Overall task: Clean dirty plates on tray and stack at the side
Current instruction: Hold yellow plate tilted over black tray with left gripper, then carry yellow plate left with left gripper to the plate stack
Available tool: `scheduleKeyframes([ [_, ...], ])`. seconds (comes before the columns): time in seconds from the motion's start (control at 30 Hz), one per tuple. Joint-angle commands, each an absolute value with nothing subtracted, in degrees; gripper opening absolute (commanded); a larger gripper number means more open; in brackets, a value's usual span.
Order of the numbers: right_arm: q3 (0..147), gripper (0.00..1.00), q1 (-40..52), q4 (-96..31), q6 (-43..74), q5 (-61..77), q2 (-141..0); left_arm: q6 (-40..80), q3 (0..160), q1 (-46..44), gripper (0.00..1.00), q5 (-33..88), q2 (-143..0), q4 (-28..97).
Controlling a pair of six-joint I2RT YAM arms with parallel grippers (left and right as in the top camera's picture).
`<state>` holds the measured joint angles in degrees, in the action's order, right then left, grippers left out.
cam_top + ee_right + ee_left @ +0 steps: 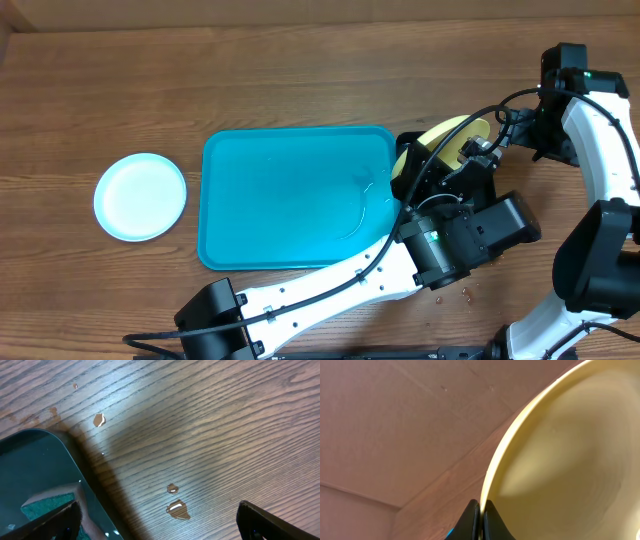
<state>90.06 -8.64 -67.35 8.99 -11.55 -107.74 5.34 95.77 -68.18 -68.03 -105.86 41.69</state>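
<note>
A pale yellow plate (447, 137) is held on edge above the table, just right of the turquoise tray (290, 195). My left gripper (481, 519) is shut on its rim, and the plate's pale hollow (565, 455) fills the right of the left wrist view. The tray has nothing on it. A round plate (140, 196), light blue at the rim and whitish inside, lies flat on the wood left of the tray. My right gripper (160, 527) stands wide open over bare wood with nothing between its fingers. In the overhead view it (500, 135) is close beside the yellow plate.
A glossy dark tray corner (65, 467) with something green inside shows at the left of the right wrist view. Small brownish droplets (177, 509) lie on the wood under the right gripper. The left arm (350, 285) crosses the front of the table.
</note>
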Motion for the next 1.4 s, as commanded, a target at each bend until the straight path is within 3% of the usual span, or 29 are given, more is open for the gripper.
scheduleKeyframes([
  [0.0, 90.7, 1.00, -8.9, -67.2, 9.4, -12.0, -106.8, 4.7, 97.4, -68.4, 0.04, -69.4, -105.6, 41.2],
  [0.67, 90.7, 1.00, -8.9, -67.2, 9.4, -12.0, -106.8, 5.3, 97.3, -68.4, 0.04, -68.7, -105.6, 41.3],
  [0.83, 90.7, 1.00, -8.9, -67.2, 9.4, -12.0, -106.8, 9.5, 97.3, -67.8, 0.04, -63.4, -105.6, 43.1],
  [1.07, 90.7, 1.00, -8.9, -67.2, 9.4, -12.0, -106.8, 26.8, 97.2, -61.3, 0.04, -39.0, -105.6, 52.5],
  [1.37, 90.7, 1.00, -8.9, -67.2, 9.4, -12.0, -106.8, 29.8, 97.2, -39.9, 0.04, -0.5, -105.6, 59.1],
])
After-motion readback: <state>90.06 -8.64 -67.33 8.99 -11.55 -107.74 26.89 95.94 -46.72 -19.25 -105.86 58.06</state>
